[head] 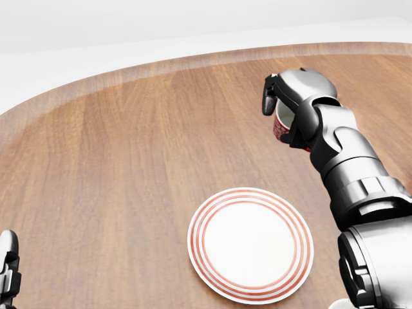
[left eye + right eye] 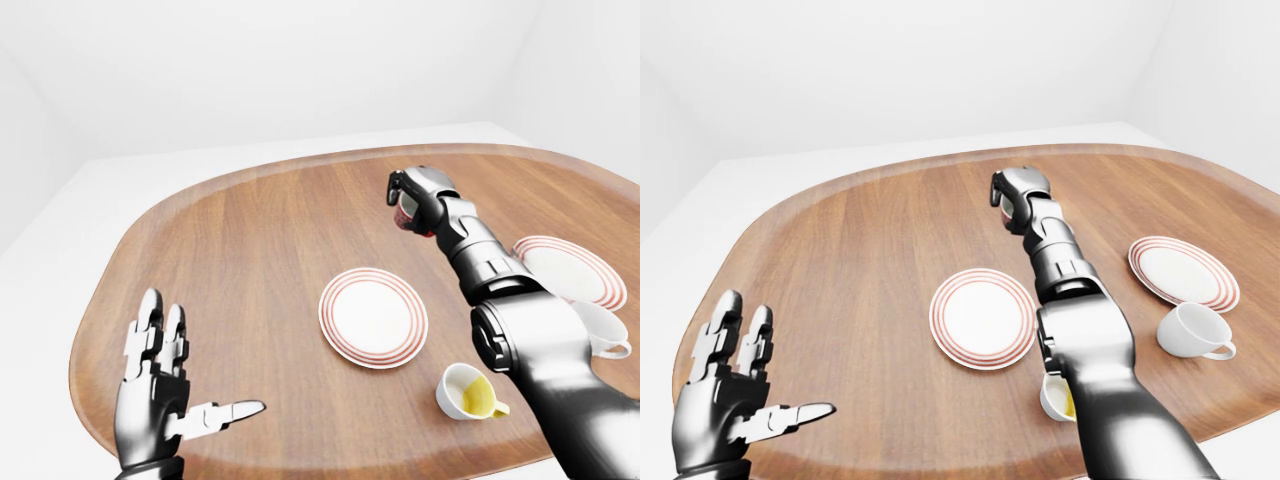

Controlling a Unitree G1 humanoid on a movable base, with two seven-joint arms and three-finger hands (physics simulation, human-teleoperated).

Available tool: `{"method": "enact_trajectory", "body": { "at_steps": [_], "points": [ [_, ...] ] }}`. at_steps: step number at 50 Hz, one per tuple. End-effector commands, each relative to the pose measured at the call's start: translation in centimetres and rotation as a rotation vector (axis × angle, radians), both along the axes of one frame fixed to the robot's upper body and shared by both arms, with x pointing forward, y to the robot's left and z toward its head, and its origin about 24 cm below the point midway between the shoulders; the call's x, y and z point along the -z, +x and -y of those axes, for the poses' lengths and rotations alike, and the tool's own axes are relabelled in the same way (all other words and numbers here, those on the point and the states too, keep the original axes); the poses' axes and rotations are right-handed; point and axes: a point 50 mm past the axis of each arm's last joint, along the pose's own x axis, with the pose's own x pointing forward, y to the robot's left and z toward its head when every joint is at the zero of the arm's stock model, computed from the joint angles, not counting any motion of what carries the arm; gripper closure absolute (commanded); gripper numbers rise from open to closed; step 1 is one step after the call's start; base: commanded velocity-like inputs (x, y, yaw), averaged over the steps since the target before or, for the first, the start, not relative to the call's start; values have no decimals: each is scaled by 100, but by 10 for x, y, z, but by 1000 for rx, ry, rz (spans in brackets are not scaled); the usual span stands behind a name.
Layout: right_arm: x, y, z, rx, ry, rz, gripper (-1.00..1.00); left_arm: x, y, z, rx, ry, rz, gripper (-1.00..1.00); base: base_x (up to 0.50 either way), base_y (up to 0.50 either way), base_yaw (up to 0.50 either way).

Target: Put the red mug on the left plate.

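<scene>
The red mug (image 1: 280, 125) is held in my right hand (image 1: 281, 112), whose fingers close round it above the wooden table, up and right of the left plate. The mug also shows in the left-eye view (image 2: 408, 212), mostly hidden by the hand. The left plate (image 2: 373, 317), white with red rings, lies on the table near the middle and has nothing on it. My left hand (image 2: 175, 385) is open, fingers spread, over the table's lower left in the left-eye view.
A second red-ringed plate (image 2: 570, 270) lies at the right. A yellow-lined mug (image 2: 468, 391) stands below the left plate, and a white mug (image 2: 1193, 331) stands upright at the right. The table (image 2: 250, 250) is oval with a raised rim.
</scene>
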Motion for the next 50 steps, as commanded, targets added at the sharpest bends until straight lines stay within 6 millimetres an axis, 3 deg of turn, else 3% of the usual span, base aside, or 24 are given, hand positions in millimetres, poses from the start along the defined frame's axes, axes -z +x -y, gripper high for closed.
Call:
{"method": "enact_trajectory", "body": {
  "at_steps": [1,18,36,50],
  "points": [
    [38,-14,-124,-303,211,-89,100,2,-2,-2,-1,-12,-2,-100,0,0,0],
    [69,-30,-148,-343,277,-162,100,3,-2,-4,-4,-22,2,-100,0,0,0],
    [106,-36,-113,-241,236,-227,100,3,-1,-4,-2,-20,6,-100,0,0,0],
    [119,-39,-98,-195,230,-279,100,3,0,-3,-1,-18,1,-100,0,0,0]
  ]
}}
